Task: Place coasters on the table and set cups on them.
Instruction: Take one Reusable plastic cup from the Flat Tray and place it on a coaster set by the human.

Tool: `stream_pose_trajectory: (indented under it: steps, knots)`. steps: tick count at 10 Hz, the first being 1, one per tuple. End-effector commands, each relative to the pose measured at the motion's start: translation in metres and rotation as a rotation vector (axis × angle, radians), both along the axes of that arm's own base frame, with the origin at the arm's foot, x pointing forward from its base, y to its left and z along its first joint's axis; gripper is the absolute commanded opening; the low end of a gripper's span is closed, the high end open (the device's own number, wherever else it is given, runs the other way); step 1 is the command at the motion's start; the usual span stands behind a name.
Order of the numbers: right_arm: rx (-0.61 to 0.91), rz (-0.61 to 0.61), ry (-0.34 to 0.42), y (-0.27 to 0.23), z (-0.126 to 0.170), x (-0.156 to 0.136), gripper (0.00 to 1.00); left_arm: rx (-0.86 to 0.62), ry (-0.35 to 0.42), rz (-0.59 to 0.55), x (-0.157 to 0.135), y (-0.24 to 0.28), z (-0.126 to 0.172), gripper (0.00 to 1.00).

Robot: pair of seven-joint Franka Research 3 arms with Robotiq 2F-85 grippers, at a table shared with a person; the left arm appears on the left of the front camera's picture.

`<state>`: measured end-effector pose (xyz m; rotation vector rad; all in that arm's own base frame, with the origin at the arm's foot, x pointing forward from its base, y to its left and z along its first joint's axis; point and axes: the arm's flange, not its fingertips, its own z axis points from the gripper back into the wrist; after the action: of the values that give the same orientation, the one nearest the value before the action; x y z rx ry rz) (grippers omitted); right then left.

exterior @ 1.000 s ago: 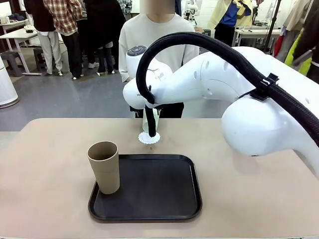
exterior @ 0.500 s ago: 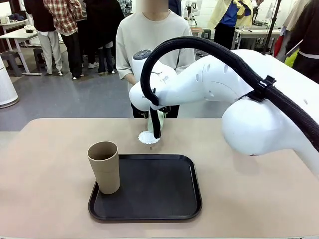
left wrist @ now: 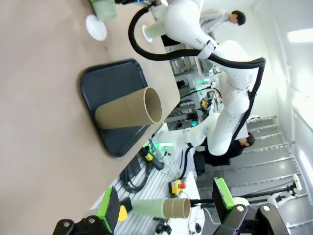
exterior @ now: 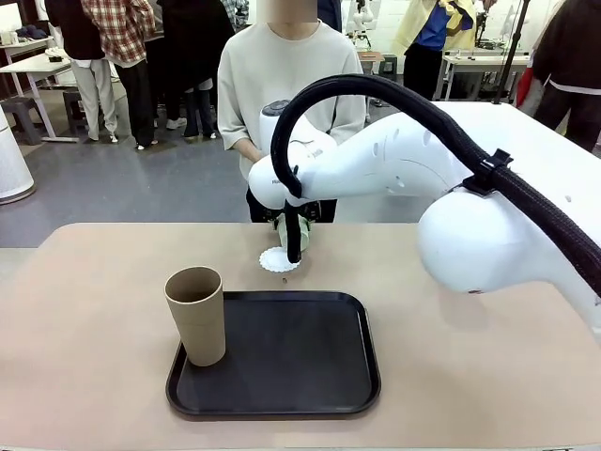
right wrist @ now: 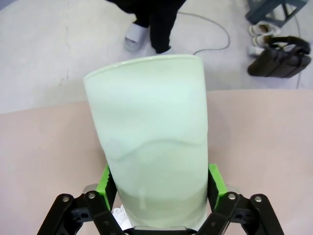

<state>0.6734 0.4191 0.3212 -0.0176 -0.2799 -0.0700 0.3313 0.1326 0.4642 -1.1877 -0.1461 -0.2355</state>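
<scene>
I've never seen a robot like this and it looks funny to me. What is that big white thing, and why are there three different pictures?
The big white thing is a robot arm. There are two of them at this table, and each ends in a claw with two fingers. One picture is taken from the robot's side, looking across the table at a person standing opposite. The other two come from little cameras on the robot's wrists, so they look tilted. On the table lies a black tray with a brown cup standing on it. Behind the tray lies a lacy white coaster. The right claw has shut on a pale green cup and holds it just above the table, close to that coaster. The left claw is open and empty.
</scene>
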Motion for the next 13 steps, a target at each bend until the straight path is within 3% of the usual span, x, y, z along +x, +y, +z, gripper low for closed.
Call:
stream_pose_trajectory:
  steps: [1,2,4,5,7,8,10,11,13]
  knots:
    - [0.035,0.025,0.056,0.004,-0.001,0.009,0.31,-0.012,-0.008,-0.001,-0.001,0.001,0.002,1.0]
    - [0.035,0.022,0.051,0.004,0.0,0.007,0.0,-0.012,-0.008,-0.001,-0.001,0.001,0.002,1.0]
    - [0.031,0.033,0.019,0.002,0.012,-0.002,0.0,-0.012,-0.008,-0.001,-0.001,0.001,0.002,1.0]
    - [0.036,0.06,-0.004,0.0,0.027,-0.015,0.48,-0.012,-0.008,-0.001,-0.001,0.001,0.002,1.0]
    - [0.079,0.171,-0.017,-0.007,0.069,-0.052,0.48,-0.012,-0.008,-0.001,-0.001,0.001,0.002,1.0]
    - [0.133,0.245,0.013,-0.015,0.093,-0.071,0.48,-0.012,-0.008,-0.001,-0.001,0.001,0.002,1.0]
    - [0.322,0.491,0.074,-0.052,0.134,-0.106,0.48,-0.012,-0.008,-0.001,-0.001,0.001,0.002,1.0]
    - [0.474,0.655,0.06,-0.077,0.137,-0.115,0.48,-0.012,-0.008,-0.001,-0.001,0.001,0.002,1.0]
    - [0.724,0.853,-0.011,-0.122,0.122,-0.118,0.48,-0.012,-0.008,-0.001,-0.001,0.001,0.002,1.0]
